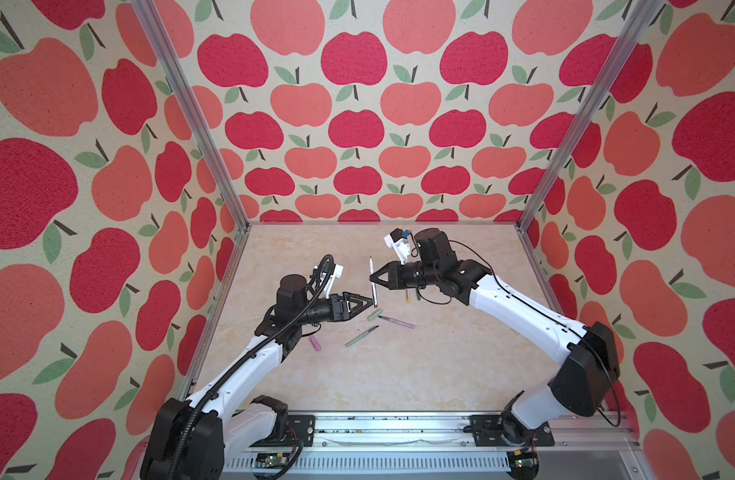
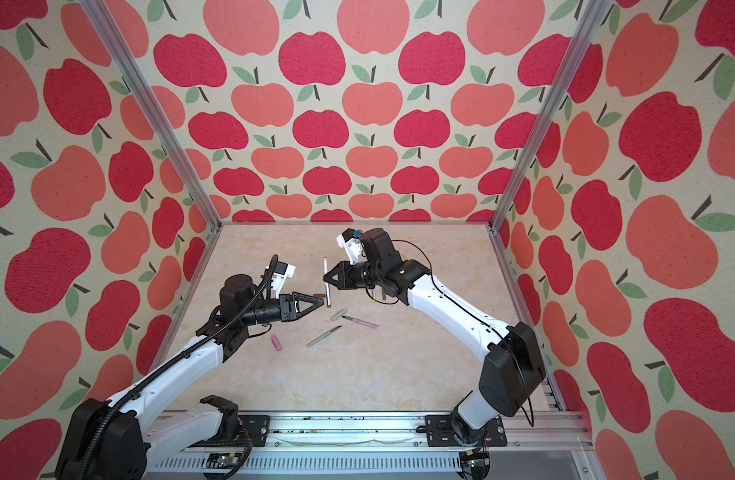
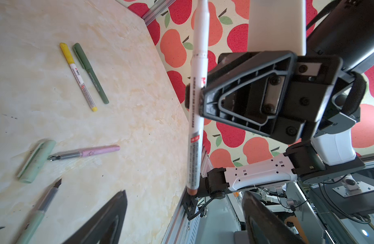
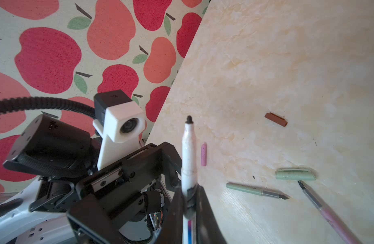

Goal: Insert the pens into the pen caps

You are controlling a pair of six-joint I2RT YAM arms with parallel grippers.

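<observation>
The right gripper [image 2: 325,277] is pinching the white pen [image 2: 327,293], tip toward twelve o'clock in a top view, while the spread left gripper [image 2: 319,306] is hovering by the pen's lower end, needing a square straddle.

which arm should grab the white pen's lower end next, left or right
Left. The left end effector is open, empty and right beside the white pen's lower end; the right end effector is shut on the white pen.
</observation>
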